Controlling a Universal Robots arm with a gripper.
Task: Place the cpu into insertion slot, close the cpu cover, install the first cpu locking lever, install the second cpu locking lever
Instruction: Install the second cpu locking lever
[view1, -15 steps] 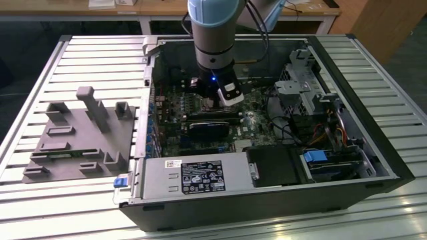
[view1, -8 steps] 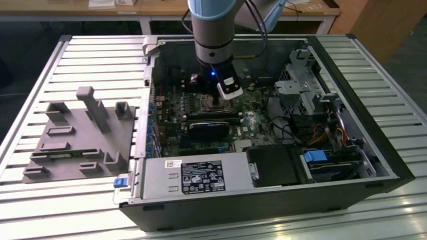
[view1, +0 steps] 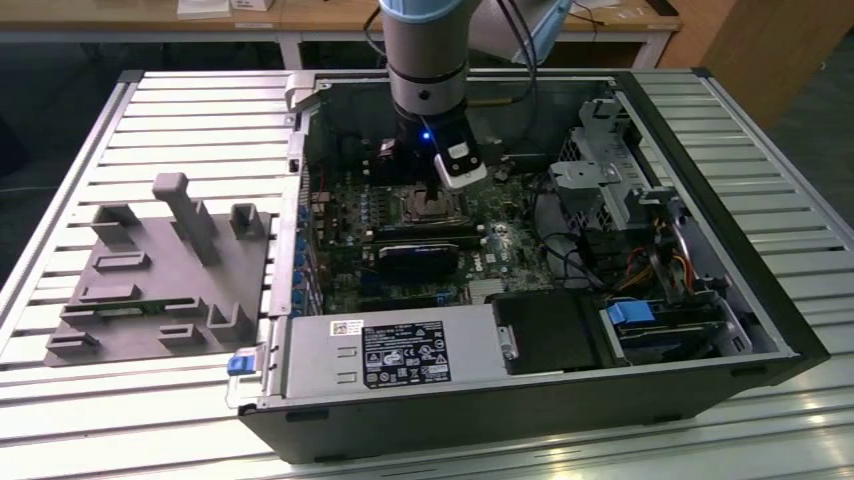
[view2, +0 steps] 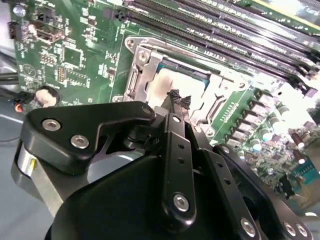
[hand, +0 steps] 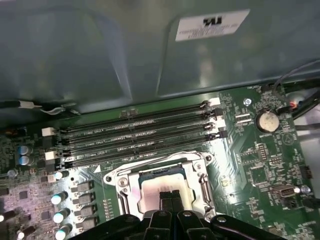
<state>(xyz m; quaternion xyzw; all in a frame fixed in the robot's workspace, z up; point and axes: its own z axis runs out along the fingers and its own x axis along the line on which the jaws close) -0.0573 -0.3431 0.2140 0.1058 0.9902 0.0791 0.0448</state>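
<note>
CPU (hand: 162, 186) sits flat inside the insertion slot (hand: 120, 184), its silvery-tan top showing through the socket's grey metal rim at lower centre of the first wrist view. Directly over it the gripper (hand: 171, 194) has its two black fingertips pressed together with no gap between them, and they meet the chip's top near its edge; nothing is held between them. In the second wrist view the same closed fingertips (view2: 176, 97) come down on the pale chip (view2: 165, 85) at the middle of the frame, with the cpu cover (view2: 139, 75) lying as a silver-grey metal frame around the chip. Beyond the socket run four long black memory slots (hand: 140, 137), and a round coin cell (hand: 267, 120) sits on the green motherboard (hand: 260, 165) at the right of the first wrist view. In the exterior view the arm (view1: 427, 60) descends from the top centre into the open computer case (view1: 534, 390), the gripper (view1: 438, 195) just above the socket. A grey fixture block (view1: 167, 265) rests on the slatted table (view1: 80, 400) at the exterior view's left.
</note>
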